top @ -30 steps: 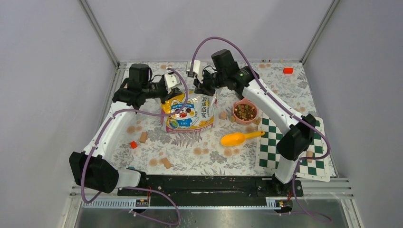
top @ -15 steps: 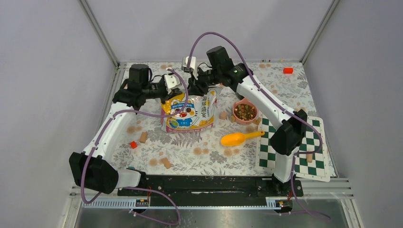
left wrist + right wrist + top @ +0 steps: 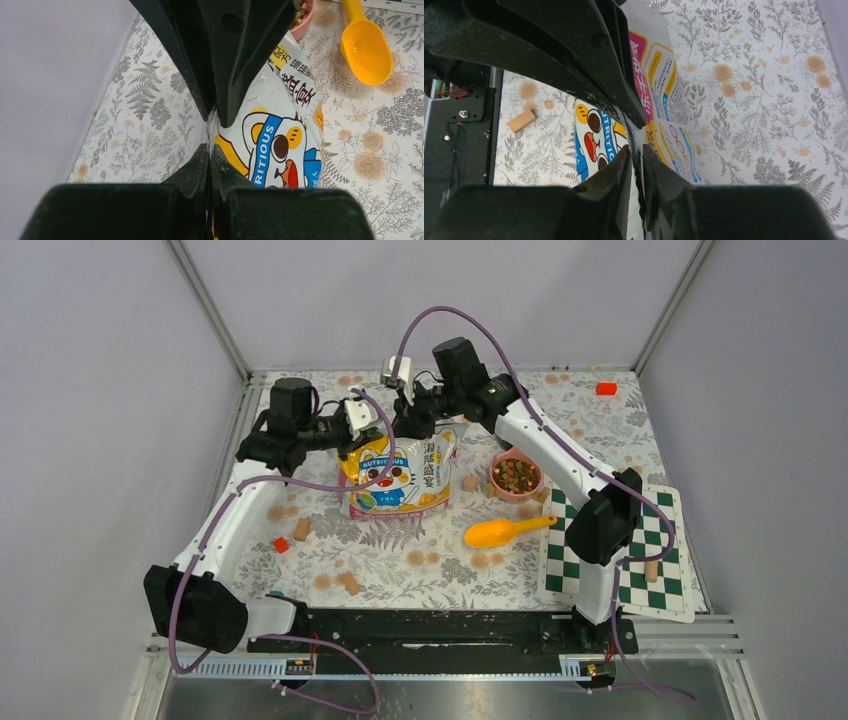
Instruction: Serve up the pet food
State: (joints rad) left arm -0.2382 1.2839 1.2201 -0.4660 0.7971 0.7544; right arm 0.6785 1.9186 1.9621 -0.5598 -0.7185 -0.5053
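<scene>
The pet food [image 3: 516, 474], small brown and reddish pellets, fills a pink bowl [image 3: 497, 483] right of the bag; a little shows in the left wrist view [image 3: 301, 7]. The glossy cat bag [image 3: 395, 478] stands upright at mid-table. My left gripper [image 3: 351, 443] is shut on the bag's top left edge [image 3: 211, 150]. My right gripper [image 3: 408, 428] is shut on the bag's top edge [image 3: 636, 150] nearer the middle. A yellow scoop [image 3: 500, 531] lies empty in front of the bowl and shows in the left wrist view [image 3: 367, 50].
Tan wooden cubes [image 3: 300, 529] [image 3: 348, 582] and a small red block [image 3: 281, 544] lie on the floral cloth. A green chessboard mat [image 3: 640, 595] lies at the right. Another red block [image 3: 606, 388] sits at the far right back. A cube shows in the right wrist view [image 3: 521, 120].
My right gripper has moved left along the bag's top, closer to my left gripper. The left gripper has stayed in place. Bowl and scoop have not moved.
</scene>
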